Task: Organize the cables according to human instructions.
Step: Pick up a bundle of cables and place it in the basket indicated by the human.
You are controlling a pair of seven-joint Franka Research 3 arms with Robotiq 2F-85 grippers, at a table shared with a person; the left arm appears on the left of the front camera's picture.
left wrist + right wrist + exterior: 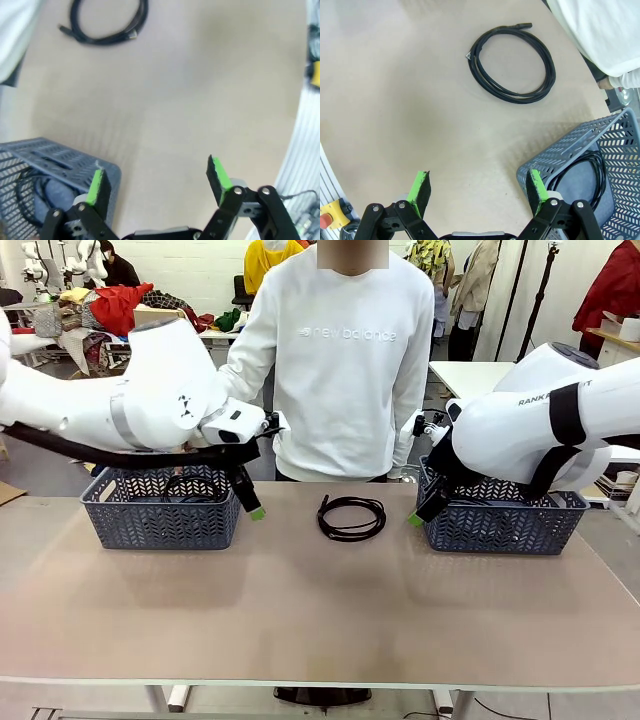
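One coiled black cable [351,517] lies on the table between the two baskets, near the far edge in front of the person; it shows too as the cable [514,64] in the right wrist view and the cable [107,22] in the left wrist view. More black cable [31,192] lies inside the left basket [162,508], and another cable [585,172] lies in the right basket [505,520]. My left gripper [250,502] hangs open over the left basket's right end, holding nothing. Beside the right basket's left end my right gripper [419,515] stands open and empty.
The person stands at the far side behind the loose cable, one arm reaching toward the left basket, the other down at the table edge. The tan tabletop [320,610] stretches wide toward the near edge. Clutter and other tables sit in the background.
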